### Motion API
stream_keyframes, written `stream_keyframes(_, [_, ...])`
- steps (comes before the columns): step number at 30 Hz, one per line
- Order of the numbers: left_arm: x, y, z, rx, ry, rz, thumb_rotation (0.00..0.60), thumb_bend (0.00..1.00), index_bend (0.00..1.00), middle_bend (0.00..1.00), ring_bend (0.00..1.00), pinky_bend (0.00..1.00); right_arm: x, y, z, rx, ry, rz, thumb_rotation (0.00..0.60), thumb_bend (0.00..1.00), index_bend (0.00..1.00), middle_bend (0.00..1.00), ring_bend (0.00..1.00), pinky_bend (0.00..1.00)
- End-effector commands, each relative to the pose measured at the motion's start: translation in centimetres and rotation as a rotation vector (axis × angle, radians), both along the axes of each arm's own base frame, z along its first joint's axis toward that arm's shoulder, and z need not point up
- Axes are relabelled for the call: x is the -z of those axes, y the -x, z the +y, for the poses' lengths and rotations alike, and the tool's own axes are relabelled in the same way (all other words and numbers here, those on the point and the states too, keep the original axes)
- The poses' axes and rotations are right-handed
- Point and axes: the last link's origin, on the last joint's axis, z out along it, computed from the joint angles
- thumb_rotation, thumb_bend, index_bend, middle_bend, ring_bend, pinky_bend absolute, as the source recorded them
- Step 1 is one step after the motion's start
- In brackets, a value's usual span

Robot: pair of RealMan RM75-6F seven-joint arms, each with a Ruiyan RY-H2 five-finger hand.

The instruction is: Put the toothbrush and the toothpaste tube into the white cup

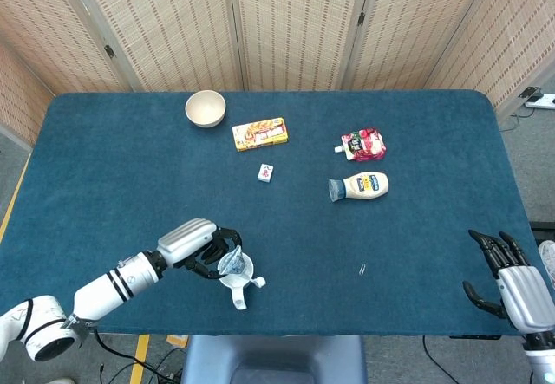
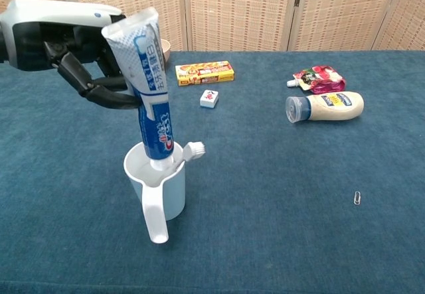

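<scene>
The white cup (image 2: pixel 157 186) stands near the table's front edge, its handle toward the camera. A toothbrush (image 2: pixel 193 150) leans in it, bristle head poking over the right rim. My left hand (image 2: pixel 85 54) grips the upper part of the blue-and-white toothpaste tube (image 2: pixel 151 91), which stands nearly upright with its cap end down inside the cup. In the head view the left hand (image 1: pixel 201 247) sits just left of the cup (image 1: pixel 237 277), and the tube (image 1: pixel 229 262) covers part of the cup's mouth. My right hand (image 1: pixel 510 282) hovers at the front right corner, fingers spread, holding nothing.
Further back lie a beige bowl (image 1: pixel 205 108), a yellow box (image 1: pixel 259 133), a small white packet (image 1: pixel 266 172), a red pouch (image 1: pixel 364 145) and a mayonnaise bottle (image 1: pixel 360 186). A paper clip (image 1: pixel 362 270) lies on the blue cloth right of the cup.
</scene>
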Motion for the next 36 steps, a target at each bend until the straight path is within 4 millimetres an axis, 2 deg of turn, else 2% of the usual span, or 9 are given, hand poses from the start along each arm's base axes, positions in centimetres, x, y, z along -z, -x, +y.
stream_keyframes(1, [0.5,0.1,-0.2,0.016,-0.002,0.032,0.6,0.43,0.65,0.88,0.81,0.89,0.0,0.0,0.0,-0.001,0.0,-0.001,0.6,0.25,0.06,0.16,0.15,0.08])
stream_keyframes(16, [2.5,0.9,-0.2,0.056,-0.04,0.159,0.6,0.43,0.59,0.88,0.81,0.89,0.0,0.0,0.0,-0.001,0.001,-0.002,0.6,0.26,0.06,0.16,0.15,0.08])
stream_keyframes(19, [2.7,0.9,-0.2,0.055,-0.044,0.172,0.6,0.43,0.55,0.87,0.8,0.89,0.0,-0.1,-0.1,-0.003,0.0,-0.003,0.6,0.25,0.06,0.16,0.15,0.08])
stream_keyframes(22, [2.7,1.1,-0.2,0.049,-0.041,0.18,0.6,0.43,0.49,0.86,0.8,0.89,0.0,-0.1,-0.1,-0.004,0.002,-0.005,0.6,0.25,0.06,0.16,0.15,0.08])
stream_keyframes(27, [2.4,1.3,-0.5,0.044,-0.034,0.187,0.6,0.42,0.28,0.84,0.79,0.89,0.0,-0.1,-0.1,-0.006,0.004,-0.006,0.6,0.26,0.06,0.16,0.15,0.08])
stream_keyframes(30, [2.3,1.5,-0.5,0.043,-0.037,0.187,0.6,0.42,0.19,0.84,0.78,0.89,0.0,-0.1,-0.1,-0.008,0.002,-0.005,0.6,0.26,0.06,0.16,0.15,0.08])
stream_keyframes(36, [0.6,1.8,-0.2,-0.007,-0.079,0.125,0.6,0.42,0.13,0.81,0.77,0.89,-0.1,-0.2,0.0,-0.009,0.008,-0.004,0.6,0.26,0.06,0.16,0.15,0.08])
